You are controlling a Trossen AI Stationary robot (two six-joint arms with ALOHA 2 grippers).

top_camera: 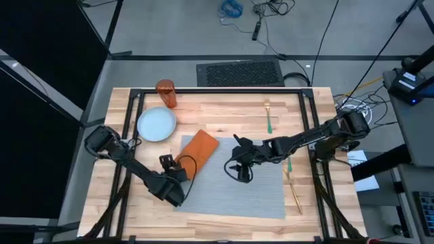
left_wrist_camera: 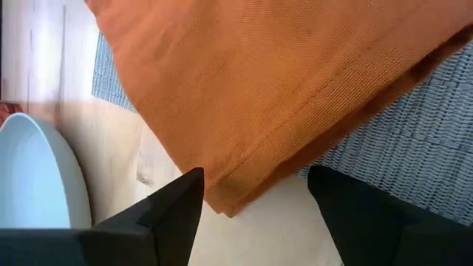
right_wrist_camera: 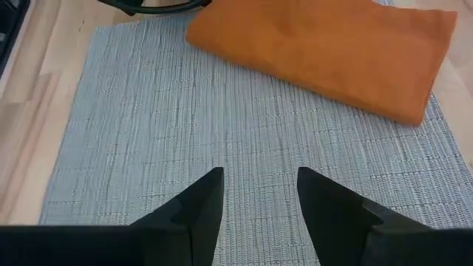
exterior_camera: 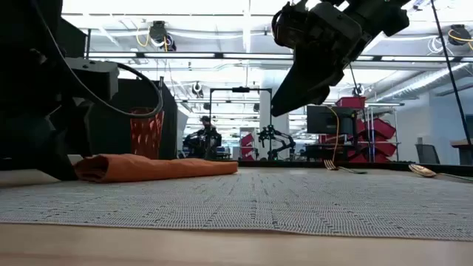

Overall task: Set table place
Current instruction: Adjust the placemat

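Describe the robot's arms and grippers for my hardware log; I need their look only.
Both arms are dark, near-black, jointed segments. The left gripper and right gripper each have two flat, wedge-shaped black fingers. A black cable loops beside the left arm's wrist. No markings are legible.

In the left wrist view the napkin [left_wrist_camera: 281,96] is cut off by the picture's edges, and only a part of the plate [left_wrist_camera: 33,181] shows. In the low view the tumbler [exterior_camera: 146,133] stands half hidden behind the left arm, and the plate is not visible there. The far cutlery on the table [top_camera: 224,108], a fork [top_camera: 268,116], is too small to tell its details. The piece [top_camera: 296,193] beside the mat [top_camera: 237,196] is too small to say if it is a knife or a spoon.
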